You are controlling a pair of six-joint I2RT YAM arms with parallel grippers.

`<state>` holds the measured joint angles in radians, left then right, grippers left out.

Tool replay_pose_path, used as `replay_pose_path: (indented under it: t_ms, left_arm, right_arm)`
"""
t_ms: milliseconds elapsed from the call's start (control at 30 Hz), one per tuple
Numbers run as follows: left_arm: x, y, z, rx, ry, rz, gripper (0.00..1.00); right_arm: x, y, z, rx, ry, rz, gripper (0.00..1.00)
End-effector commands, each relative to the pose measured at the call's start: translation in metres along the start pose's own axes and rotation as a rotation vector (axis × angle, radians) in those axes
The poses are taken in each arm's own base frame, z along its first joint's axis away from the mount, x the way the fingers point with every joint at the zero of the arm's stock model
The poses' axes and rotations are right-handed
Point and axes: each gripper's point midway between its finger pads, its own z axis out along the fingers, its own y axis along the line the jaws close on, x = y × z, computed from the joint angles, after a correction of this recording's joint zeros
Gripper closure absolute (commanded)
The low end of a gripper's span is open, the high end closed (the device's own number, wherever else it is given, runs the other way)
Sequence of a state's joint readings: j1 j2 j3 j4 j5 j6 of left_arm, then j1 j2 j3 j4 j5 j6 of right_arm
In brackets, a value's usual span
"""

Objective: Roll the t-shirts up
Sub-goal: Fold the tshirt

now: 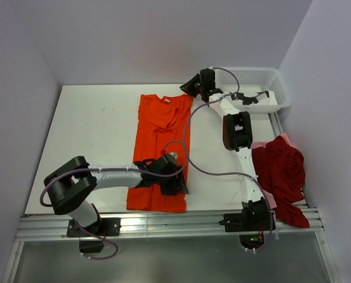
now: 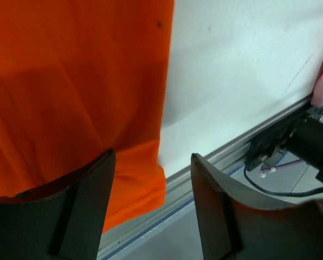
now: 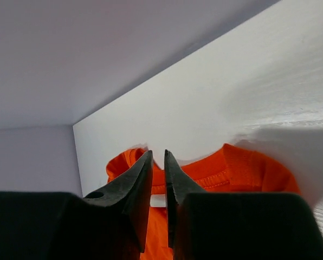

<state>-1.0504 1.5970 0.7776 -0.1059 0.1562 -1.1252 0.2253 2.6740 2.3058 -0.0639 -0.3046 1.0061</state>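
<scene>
Now w/ orange t-shirt (image 1: 158,135) flat lengthwise at bench (image 1: 93,130) centre, left claw (image 2: 153,157) released over its near hem corner, right claw (image 3: 157,154) clenched empty by its collar: best pinch hem squarely, roll evenly.

Showing soft matt cloth in orange t-shirt (image 1: 149,135) and dark red t-shirt (image 1: 281,168), smooth white worktop (image 1: 87,135), plastic lattice basket (image 1: 255,72).

White table (image 1: 99,135), white lattice basket (image 1: 280,89) at far-right corner

White table (image 1: 93,135), pale lilac walls (image 1: 164,35) on three sides — even light, metal rail (image 1: 164,225) along near edge
</scene>
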Motion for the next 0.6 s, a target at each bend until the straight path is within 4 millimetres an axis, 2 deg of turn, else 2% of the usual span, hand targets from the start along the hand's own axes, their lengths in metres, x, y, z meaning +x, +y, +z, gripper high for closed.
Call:
replay_pose_path:
  t_ms: [0, 33, 67, 100, 133, 167, 200, 267, 300, 333, 367, 400, 433, 467, 500, 533, 567]
  left_arm:
    - [-0.026, -0.013, -0.014, 0.018, -0.045, 0.025, 0.36]
    - [-0.034, -0.014, -0.018, 0.017, -0.059, 0.029, 0.36]
    - [-0.044, -0.026, -0.023, 0.041, -0.077, 0.037, 0.35]
    - [-0.050, -0.031, -0.029, 0.048, -0.094, 0.055, 0.35]
    - [-0.063, -0.041, -0.038, 0.060, -0.116, 0.060, 0.34]
    - [-0.069, -0.044, -0.043, 0.059, -0.127, 0.067, 0.34]
    - [-0.076, -0.049, -0.052, 0.068, -0.145, 0.074, 0.33]
    - [-0.097, -0.055, -0.070, 0.081, -0.175, 0.092, 0.31]
    - [-0.106, -0.057, -0.081, 0.090, -0.197, 0.112, 0.31]
    - [-0.124, -0.052, -0.094, 0.084, -0.224, 0.096, 0.30]
    - [-0.134, -0.051, -0.103, 0.082, -0.245, 0.098, 0.29]
    - [-0.145, -0.047, -0.114, 0.080, -0.269, 0.110, 0.28]
    - [-0.169, -0.033, -0.127, 0.064, -0.320, 0.071, 0.28]
    - [-0.181, -0.032, -0.140, 0.072, -0.345, 0.061, 0.25]
    - [-0.194, -0.024, -0.148, 0.058, -0.373, 0.054, 0.25]
    - [-0.218, -0.013, -0.164, 0.044, -0.436, 0.018, 0.23]
    - [-0.229, -0.006, -0.171, 0.028, -0.463, 0.008, 0.23]
  right_arm:
    - [-0.037, 0.087, -0.038, -0.195, -0.082, -0.129, 0.78]
    - [-0.039, 0.093, -0.045, -0.203, -0.087, -0.161, 0.75]
    - [-0.037, 0.093, -0.049, -0.199, -0.083, -0.176, 0.74]
    - [-0.045, 0.113, -0.066, -0.223, -0.099, -0.204, 0.72]
    - [-0.041, 0.109, -0.070, -0.208, -0.087, -0.234, 0.70]
    - [-0.041, 0.116, -0.079, -0.217, -0.086, -0.255, 0.68]
    - [-0.044, 0.133, -0.096, -0.245, -0.094, -0.283, 0.67]
    - [-0.036, 0.131, -0.108, -0.229, -0.067, -0.330, 0.63]
    - [-0.039, 0.144, -0.123, -0.246, -0.075, -0.352, 0.61]
    - [-0.032, 0.135, -0.126, -0.218, -0.045, -0.369, 0.58]
    - [-0.030, 0.135, -0.132, -0.208, -0.038, -0.381, 0.56]
    - [-0.029, 0.144, -0.144, -0.222, -0.034, -0.415, 0.50]
    - [-0.020, 0.132, -0.146, -0.195, 0.003, -0.412, 0.48]
    - [-0.018, 0.130, -0.151, -0.185, 0.011, -0.415, 0.42]
    - [-0.015, 0.126, -0.154, -0.175, 0.020, -0.423, 0.41]
    - [-0.009, 0.119, -0.161, -0.151, 0.036, -0.419, 0.40]
    - [-0.007, 0.113, -0.163, -0.132, 0.040, -0.419, 0.40]
